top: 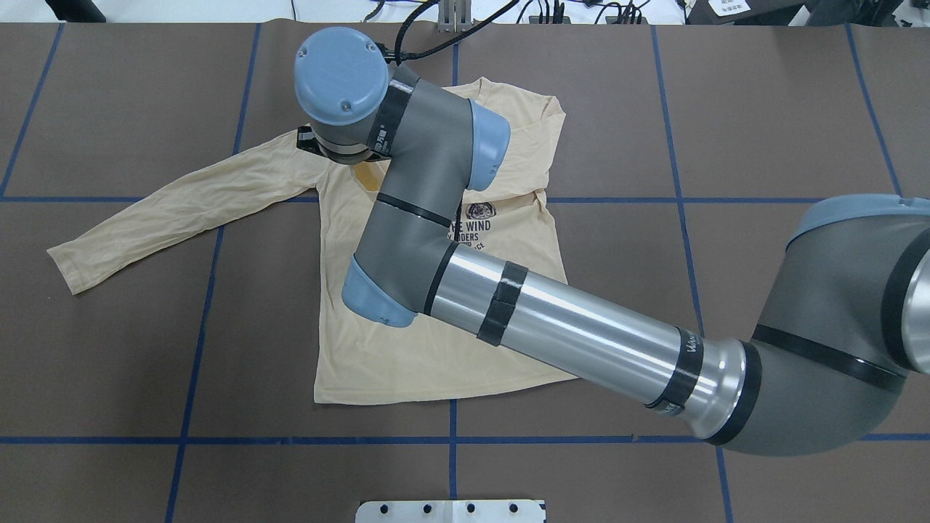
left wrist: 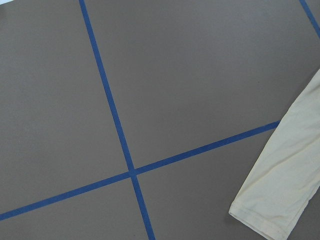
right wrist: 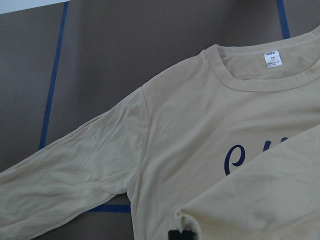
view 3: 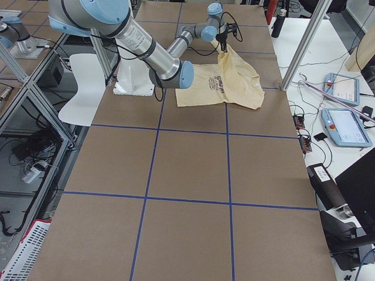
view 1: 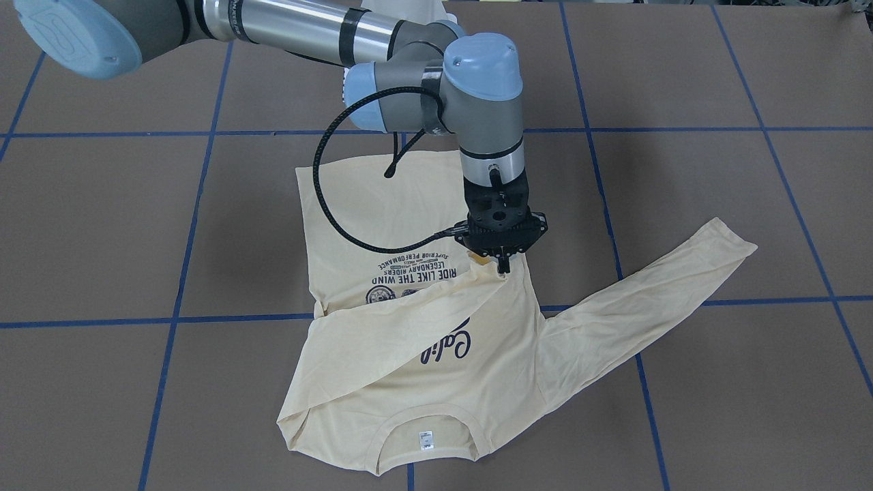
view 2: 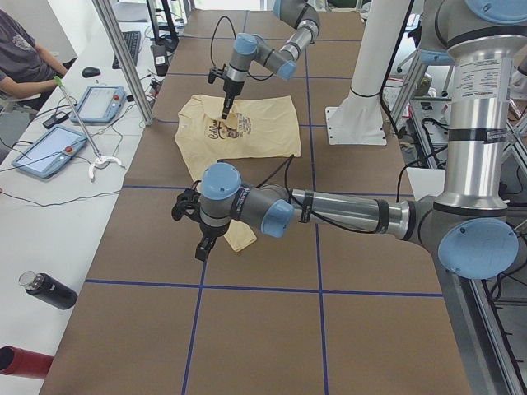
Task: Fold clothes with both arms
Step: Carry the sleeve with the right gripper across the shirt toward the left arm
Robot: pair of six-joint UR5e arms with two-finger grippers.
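Right claw (view 1: 503,264): pressed together on the end of the folded sleeve (view 1: 382,337), tips pointing down at a tilt, thin fabric bunched between my fingers.
T-shirt (view 1: 382,211): spread on the table (view 1: 716,409), print up, its chest right beneath my right claw. The neck label (view 1: 426,440) lies beyond the claw, away from my base, and the hem lies on the base side.
Folded sleeve: runs from the shoulder on my right slantwise over the lettering up to the claw. Its end is held well above the body.
Spread sleeve (view 1: 648,293): not yet folded, and reaches out flat from the claw toward my left side.
Left claw (view 2: 202,247): hangs over bare table just beside the cuff (left wrist: 270,220) of the spread sleeve, apart from it. I cannot tell whether it is spread or closed.
Risk, release: if I let go while the end is raised, the light cloth may slump crooked or slide back off the chest.
Risk, pull: drawing further past the claw's present spot would drag the shoulder and ruck the body.
Risk, cling: fabric caught on a finger could lift with me.
Risk, arms: my right arm lies across the shirt, so bringing the other sleeve inward could meet it.
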